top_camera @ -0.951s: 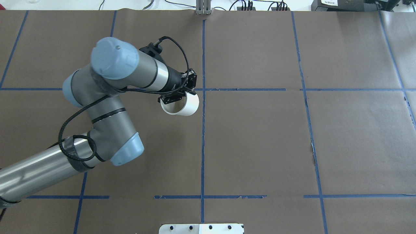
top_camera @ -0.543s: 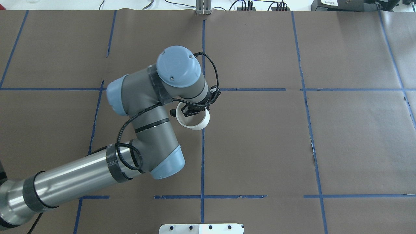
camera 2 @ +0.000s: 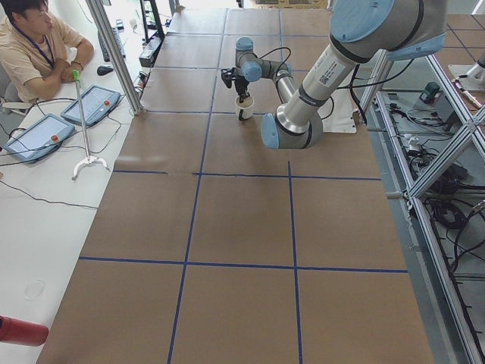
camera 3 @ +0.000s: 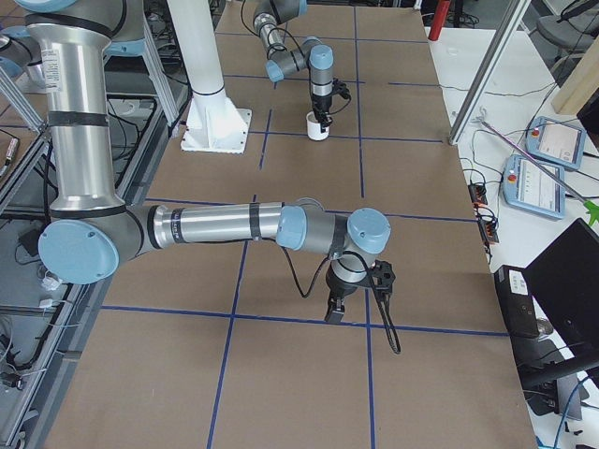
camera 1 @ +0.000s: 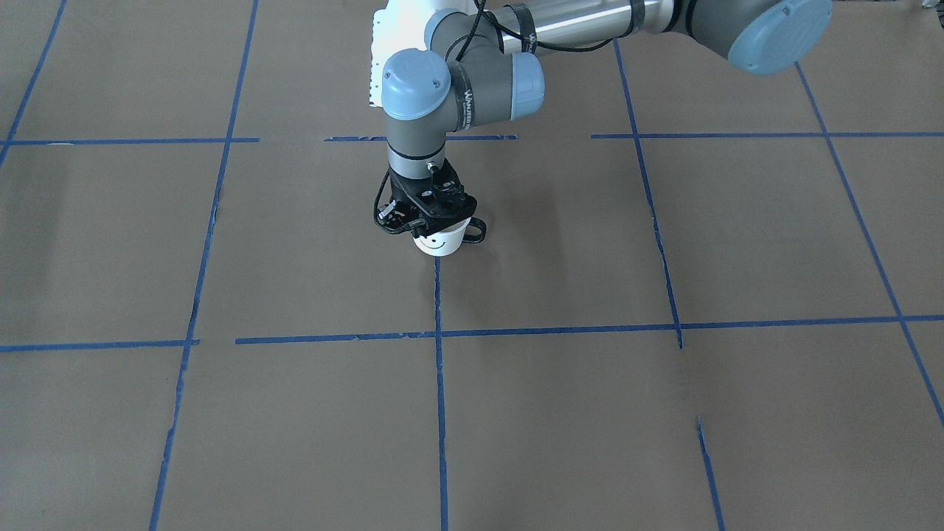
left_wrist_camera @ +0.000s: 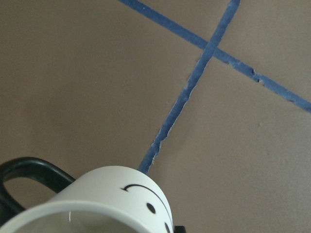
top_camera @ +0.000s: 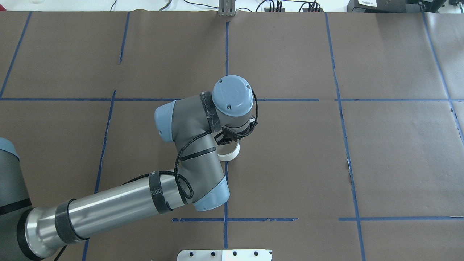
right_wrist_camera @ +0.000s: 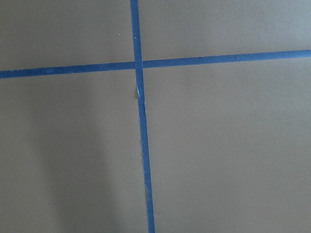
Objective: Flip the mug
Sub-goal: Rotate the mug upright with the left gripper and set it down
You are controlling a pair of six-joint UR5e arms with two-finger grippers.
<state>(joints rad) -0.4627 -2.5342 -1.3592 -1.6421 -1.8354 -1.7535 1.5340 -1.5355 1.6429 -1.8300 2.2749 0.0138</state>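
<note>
Exterior front-facing: mug [camera 1: 451, 237] smiley [camera 1: 435, 243] visible; overhead hides it.

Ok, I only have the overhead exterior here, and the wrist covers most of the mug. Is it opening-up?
Observer: Yes. In the front-facing view the mug is opening-up, held at the rim by the left gripper, smiley the right way up.
Operator: Where's the handle?
Observer: The handle sticks out toward the robot's left.
Operator: And the right arm?
Observer: The right gripper hangs above a blue tape crossing, well away from the mug.
</note>
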